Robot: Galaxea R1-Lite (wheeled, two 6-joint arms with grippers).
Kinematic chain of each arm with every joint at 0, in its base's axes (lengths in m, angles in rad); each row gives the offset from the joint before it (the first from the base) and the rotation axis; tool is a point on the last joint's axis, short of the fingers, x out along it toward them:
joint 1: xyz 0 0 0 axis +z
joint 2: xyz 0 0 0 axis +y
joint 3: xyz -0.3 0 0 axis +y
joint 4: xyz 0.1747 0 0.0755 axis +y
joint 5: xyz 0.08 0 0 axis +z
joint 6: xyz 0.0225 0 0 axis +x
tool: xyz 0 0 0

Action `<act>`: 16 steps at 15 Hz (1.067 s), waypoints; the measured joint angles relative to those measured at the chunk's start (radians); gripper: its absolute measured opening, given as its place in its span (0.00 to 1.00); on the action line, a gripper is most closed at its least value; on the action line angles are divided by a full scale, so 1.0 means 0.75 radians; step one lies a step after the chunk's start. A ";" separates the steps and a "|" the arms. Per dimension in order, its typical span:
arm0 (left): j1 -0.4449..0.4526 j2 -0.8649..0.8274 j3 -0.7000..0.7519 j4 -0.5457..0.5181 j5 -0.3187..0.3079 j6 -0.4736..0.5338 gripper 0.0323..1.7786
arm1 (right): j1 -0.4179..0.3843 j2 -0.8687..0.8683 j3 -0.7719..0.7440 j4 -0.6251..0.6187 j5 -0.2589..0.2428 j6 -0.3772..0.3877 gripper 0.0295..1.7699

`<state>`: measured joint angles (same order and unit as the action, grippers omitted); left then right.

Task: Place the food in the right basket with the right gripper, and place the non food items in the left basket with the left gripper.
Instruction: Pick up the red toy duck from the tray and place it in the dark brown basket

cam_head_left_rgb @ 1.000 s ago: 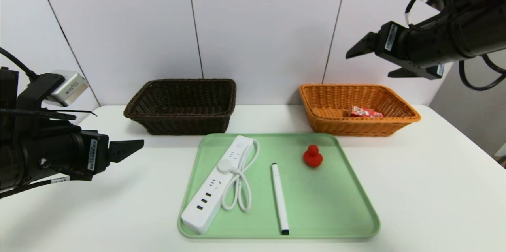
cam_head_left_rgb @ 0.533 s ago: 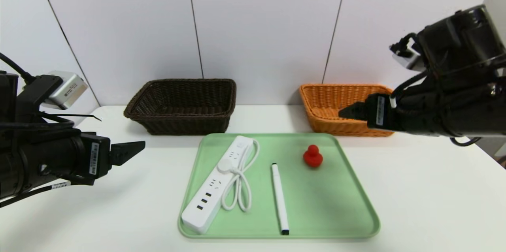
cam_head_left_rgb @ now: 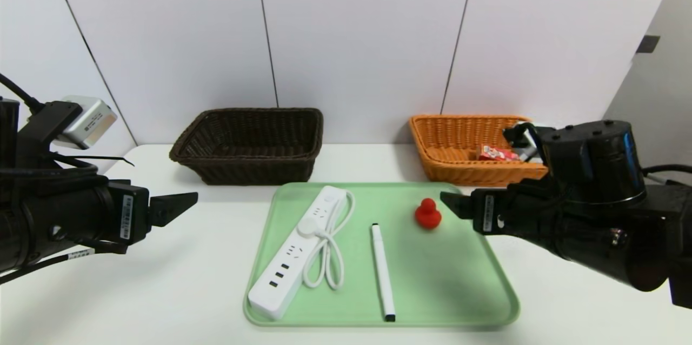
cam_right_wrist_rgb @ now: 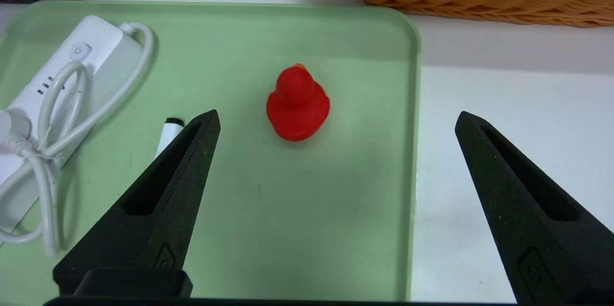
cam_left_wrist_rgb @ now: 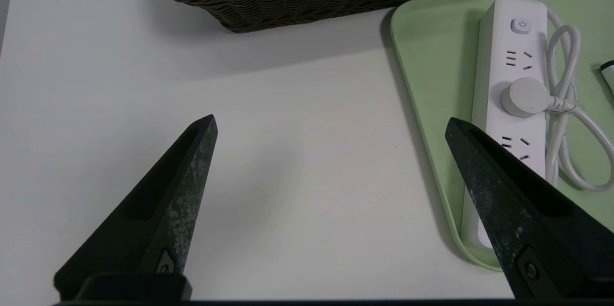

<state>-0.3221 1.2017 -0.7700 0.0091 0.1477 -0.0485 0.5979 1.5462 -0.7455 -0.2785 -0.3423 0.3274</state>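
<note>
The food, a red snack pouch (cam_head_left_rgb: 500, 153), lies inside the right basket (cam_head_left_rgb: 459, 173), the orange-tan wicker one. The left basket (cam_head_left_rgb: 248, 171), dark brown, shows nothing inside. The white power strip (cam_head_left_rgb: 296, 250) with its coiled cord and the white marker (cam_head_left_rgb: 382, 269) lie on the green tray (cam_head_left_rgb: 465, 291). My right gripper (cam_head_left_rgb: 450, 203) hangs open and empty over the tray's right edge, just right of a red toy duck (cam_head_left_rgb: 428, 213); in the right wrist view the right gripper (cam_right_wrist_rgb: 336, 116) has the duck (cam_right_wrist_rgb: 297, 104) just ahead of it. My left gripper (cam_head_left_rgb: 183, 204) is open and empty over bare table left of the tray, as the left wrist view of the left gripper (cam_left_wrist_rgb: 331, 123) confirms.
Both baskets stand at the back of the white table (cam_head_left_rgb: 584, 258) near the wall. The tray's raised rim (cam_left_wrist_rgb: 422, 143) lies between my left gripper and the power strip (cam_left_wrist_rgb: 508, 85). Bare table stretches left and right of the tray.
My right arm has come down from high above the orange basket to just over the tray's right edge beside the duck. The left arm has barely moved.
</note>
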 joint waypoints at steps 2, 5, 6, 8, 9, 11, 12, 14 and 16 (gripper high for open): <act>0.000 0.000 0.000 0.001 -0.001 0.000 0.95 | 0.031 0.031 0.105 -0.162 -0.005 -0.018 0.96; -0.001 0.001 0.002 0.000 -0.001 -0.001 0.95 | 0.062 0.105 0.209 -0.350 -0.027 -0.026 0.96; -0.002 0.001 0.003 0.002 0.000 -0.001 0.95 | 0.069 0.133 0.234 -0.416 -0.031 -0.028 0.96; -0.001 0.001 0.007 0.001 -0.001 -0.001 0.95 | 0.082 0.184 0.269 -0.540 -0.037 -0.045 0.96; 0.000 0.001 0.008 0.000 -0.001 -0.002 0.95 | 0.084 0.208 0.287 -0.584 -0.039 -0.056 0.96; 0.000 0.001 0.008 0.000 -0.001 -0.002 0.95 | 0.087 0.254 0.314 -0.682 -0.039 -0.079 0.96; 0.000 0.001 0.008 0.000 -0.001 -0.001 0.95 | 0.092 0.276 0.327 -0.727 -0.038 -0.092 0.96; 0.000 0.001 0.009 0.001 -0.003 -0.003 0.95 | 0.096 0.306 0.341 -0.746 -0.038 -0.102 0.96; 0.000 0.001 0.011 0.000 -0.005 -0.008 0.95 | 0.097 0.327 0.346 -0.773 -0.036 -0.120 0.96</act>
<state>-0.3221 1.2026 -0.7619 0.0089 0.1443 -0.0543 0.6704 1.7915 -0.4864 -0.8585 -0.3694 0.2374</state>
